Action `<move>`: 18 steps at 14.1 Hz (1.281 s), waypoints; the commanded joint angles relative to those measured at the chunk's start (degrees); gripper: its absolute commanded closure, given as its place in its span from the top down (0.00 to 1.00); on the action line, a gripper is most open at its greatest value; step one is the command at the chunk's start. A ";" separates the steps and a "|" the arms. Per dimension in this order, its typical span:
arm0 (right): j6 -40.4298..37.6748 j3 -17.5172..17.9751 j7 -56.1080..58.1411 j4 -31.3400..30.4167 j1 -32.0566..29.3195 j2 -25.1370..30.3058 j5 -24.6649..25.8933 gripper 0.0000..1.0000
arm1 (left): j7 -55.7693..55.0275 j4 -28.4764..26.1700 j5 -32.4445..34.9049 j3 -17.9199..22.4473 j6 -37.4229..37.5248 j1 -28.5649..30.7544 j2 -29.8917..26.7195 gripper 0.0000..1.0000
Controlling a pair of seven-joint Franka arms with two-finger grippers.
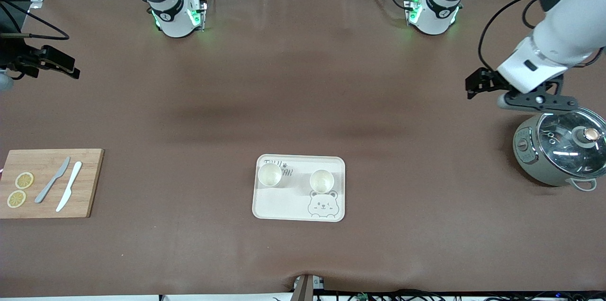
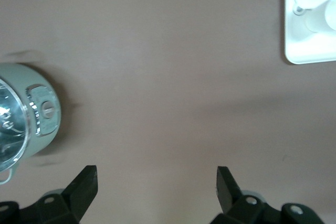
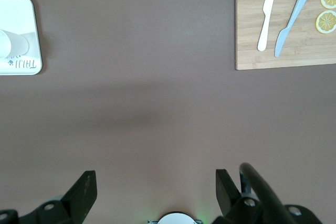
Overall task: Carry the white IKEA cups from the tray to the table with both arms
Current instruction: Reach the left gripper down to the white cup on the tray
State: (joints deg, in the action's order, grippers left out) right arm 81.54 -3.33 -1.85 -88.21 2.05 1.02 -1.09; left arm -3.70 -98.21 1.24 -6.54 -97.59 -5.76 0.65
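Both cups wait on the tray; the left arm is already moving.

The two cups (image 1: 270,174) (image 1: 322,181) stand apart on the tray (image 1: 299,206), mid-table near the front camera. The left gripper (image 2: 156,182) hangs spread over the table (image 1: 303,102) beside a lidded pot (image 1: 561,149); the right gripper (image 3: 156,184) hangs spread above the table beyond the cutting board. Next, each arm should descend over its closer cup. The brown sheet is slightly wrinkled.
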 commanded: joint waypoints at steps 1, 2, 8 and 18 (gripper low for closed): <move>0.37 0.34 -0.88 -0.21 -0.29 0.30 -0.50 1.00 | -7.59 2.05 0.86 -1.99 -2.15 -1.70 2.42 1.00; 0.37 0.34 -0.88 -0.21 -0.20 0.30 -0.50 1.00 | -10.85 2.23 1.30 -2.86 -2.60 -2.23 2.86 1.00; 0.20 0.34 -0.88 -0.03 -0.64 -0.14 -0.41 1.00 | -13.08 10.90 0.43 -3.48 -2.52 -5.12 10.39 1.00; 0.90 0.34 -0.61 1.55 -0.64 -3.38 0.47 1.00 | -18.97 26.14 1.13 -2.17 -6.80 -15.76 29.05 1.00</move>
State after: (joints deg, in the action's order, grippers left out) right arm 82.44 -3.26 -1.87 -88.07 2.06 -0.75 -1.04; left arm -21.75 -75.41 1.24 -9.63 -103.04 -19.22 26.51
